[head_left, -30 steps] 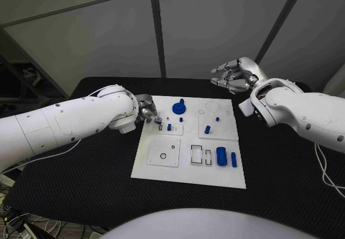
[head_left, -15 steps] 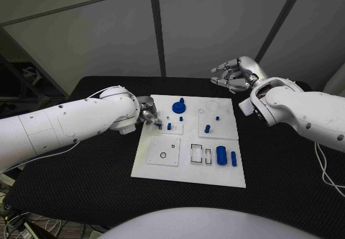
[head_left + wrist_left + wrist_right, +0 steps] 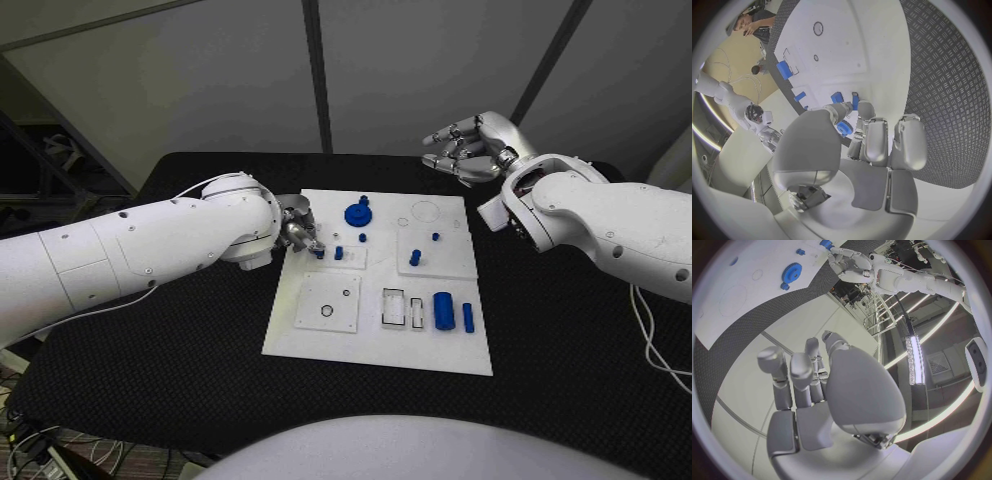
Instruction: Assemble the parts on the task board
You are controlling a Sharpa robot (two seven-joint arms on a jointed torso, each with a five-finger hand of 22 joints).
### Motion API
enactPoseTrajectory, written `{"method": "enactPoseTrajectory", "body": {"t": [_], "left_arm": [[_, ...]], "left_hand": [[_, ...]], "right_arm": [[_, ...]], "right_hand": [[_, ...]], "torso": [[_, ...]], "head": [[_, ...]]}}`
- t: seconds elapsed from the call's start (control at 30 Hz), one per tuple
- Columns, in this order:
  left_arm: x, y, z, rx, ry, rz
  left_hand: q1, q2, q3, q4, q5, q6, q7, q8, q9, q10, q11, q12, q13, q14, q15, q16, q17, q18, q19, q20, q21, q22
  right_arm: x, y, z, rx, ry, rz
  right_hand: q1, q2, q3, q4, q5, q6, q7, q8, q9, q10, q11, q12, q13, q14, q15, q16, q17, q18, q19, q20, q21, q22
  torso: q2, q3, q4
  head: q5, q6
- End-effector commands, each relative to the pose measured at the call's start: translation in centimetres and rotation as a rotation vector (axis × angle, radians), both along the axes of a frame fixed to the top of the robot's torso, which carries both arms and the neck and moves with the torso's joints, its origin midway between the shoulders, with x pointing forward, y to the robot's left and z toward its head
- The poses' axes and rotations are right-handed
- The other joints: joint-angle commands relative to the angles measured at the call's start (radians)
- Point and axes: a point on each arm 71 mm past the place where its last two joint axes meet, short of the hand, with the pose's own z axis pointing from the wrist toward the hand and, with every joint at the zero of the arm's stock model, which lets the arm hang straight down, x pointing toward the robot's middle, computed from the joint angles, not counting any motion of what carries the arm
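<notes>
The left robot hand (image 3: 300,232) pinches a small blue peg (image 3: 844,129) at the board's (image 3: 378,345) left edge, beside two pegs (image 3: 339,254) already standing there; the peg could jam or tip its neighbours if it comes down tilted, or slip from so slight a pinch. Its long axis seems to run roughly upright toward the board, though the fingers (image 3: 870,135) hide most of it. The right robot hand (image 3: 469,145) hangs beyond the surface's (image 3: 144,390) far edge, fingers loosely curled on nothing.

Pale grey wall panels (image 3: 418,70) stand at the far side, split by dark upright posts (image 3: 319,75), behind the black textured desk (image 3: 173,390).
</notes>
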Motion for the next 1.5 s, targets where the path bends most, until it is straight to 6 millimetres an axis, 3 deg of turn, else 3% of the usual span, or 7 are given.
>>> {"method": "enactPoseTrajectory", "body": {"t": [0.03, 0.73, 0.77, 0.8, 0.93, 1.5], "left_arm": [[-0.25, -0.02, -0.32, 0.027, 0.022, -0.020], [-0.35, -0.24, -0.31, 0.036, 0.017, -0.031], [-0.35, -0.24, -0.32, 0.036, 0.017, -0.032], [-0.35, -0.26, -0.32, 0.037, 0.018, -0.033], [-0.34, -0.37, -0.36, 0.040, 0.022, -0.038], [-0.14, -0.70, -0.60, 0.054, 0.044, -0.053]], "left_hand": [[-0.001, 0.012, 0.102, -0.094, 0.007, -0.001, -0.006, 0.008, 0.091, 0.037, -0.029, 0.006, 0.002, 0.035, -0.007, 0.005, 0.001, -0.006, 0.007, -0.001, 0.004, 0.155], [-0.012, 0.009, 0.113, -0.104, 0.017, -0.002, -0.007, 0.016, 0.093, 0.041, -0.030, 0.012, 0.007, 0.036, -0.008, 0.004, 0.001, -0.006, 0.007, -0.002, 0.004, 0.156], [-0.015, 0.008, 0.116, -0.107, 0.022, -0.002, -0.007, 0.018, 0.094, 0.043, -0.030, 0.015, 0.009, 0.036, -0.008, 0.005, 0.001, -0.006, 0.007, -0.002, 0.004, 0.156], [-0.029, 0.001, 0.119, -0.113, 0.072, 0.000, -0.008, 0.024, 0.095, 0.047, -0.031, 0.021, 0.015, 0.036, -0.008, 0.005, 0.002, -0.006, 0.008, -0.003, 0.006, 0.158], [-0.049, -0.005, 0.118, -0.123, 0.104, 0.004, -0.011, 0.033, 0.097, 0.061, -0.033, 0.043, 0.041, 0.037, -0.009, 0.005, 0.003, -0.008, 0.012, -0.004, 0.011, 0.162], [-0.133, -0.005, 0.037, -0.093, 0.104, 0.029, -0.032, 0.041, 0.079, 0.090, -0.047, 0.080, 0.086, 0.038, -0.018, 0.005, 0.003, -0.010, 0.018, -0.010, 0.016, 0.169]], "right_arm": [[-0.01, 0.05, 0.10, -0.002, -0.002, 0.007], [0.00, 0.12, 0.08, -0.003, 0.000, 0.009], [0.00, 0.12, 0.08, -0.003, 0.000, 0.009], [0.01, 0.12, 0.08, -0.003, 0.000, 0.009], [0.00, 0.13, 0.07, -0.003, 0.000, 0.009], [-0.01, 0.06, 0.08, -0.003, 0.000, 0.008]], "right_hand": [[-0.006, -0.001, 0.007, 0.000, 0.006, -0.004, 0.001, -0.004, 0.002, -0.007, 0.000, 0.000, -0.001, 0.007, -0.002, -0.007, -0.001, 0.011, -0.006, -0.002, -0.005, -0.001], [-0.006, -0.001, 0.008, 0.000, 0.007, -0.003, 0.001, -0.003, 0.002, -0.008, 0.000, 0.001, -0.001, 0.007, -0.002, -0.007, 0.001, 0.011, -0.006, -0.002, -0.006, -0.001], [-0.006, -0.001, 0.008, 0.000, 0.007, -0.003, 0.001, -0.003, 0.002, -0.008, 0.000, 0.001, -0.001, 0.007, -0.002, -0.007, 0.001, 0.011, -0.006, -0.002, -0.006, -0.001], [-0.006, -0.001, 0.008, 0.000, 0.007, -0.003, 0.001, -0.003, 0.002, -0.008, 0.000, 0.001, -0.001, 0.007, -0.002, -0.007, 0.001, 0.011, -0.006, -0.002, -0.006, -0.001], [-0.006, -0.001, 0.008, 0.000, 0.007, -0.003, 0.001, -0.003, 0.002, -0.008, 0.000, 0.001, -0.001, 0.007, -0.002, -0.007, 0.001, 0.011, -0.006, -0.002, -0.006, -0.001], [-0.006, -0.001, 0.008, 0.000, 0.007, -0.003, 0.001, -0.003, 0.002, -0.008, 0.000, 0.001, -0.001, 0.007, -0.002, -0.007, 0.001, 0.011, -0.006, -0.002, -0.006, -0.001]], "torso": [[0.000, 0.0000, 0.0006], [0.000, -0.0001, 0.0014], [0.000, -0.0003, 0.0009], [0.000, -0.0003, 0.0006], [0.000, 0.0000, -0.0001], [0.000, 0.0006, -0.0004]], "head": [[-0.001, -0.001], [-0.002, -0.005], [-0.002, -0.006], [-0.001, -0.006], [-0.002, -0.006], [-0.002, -0.006]]}}
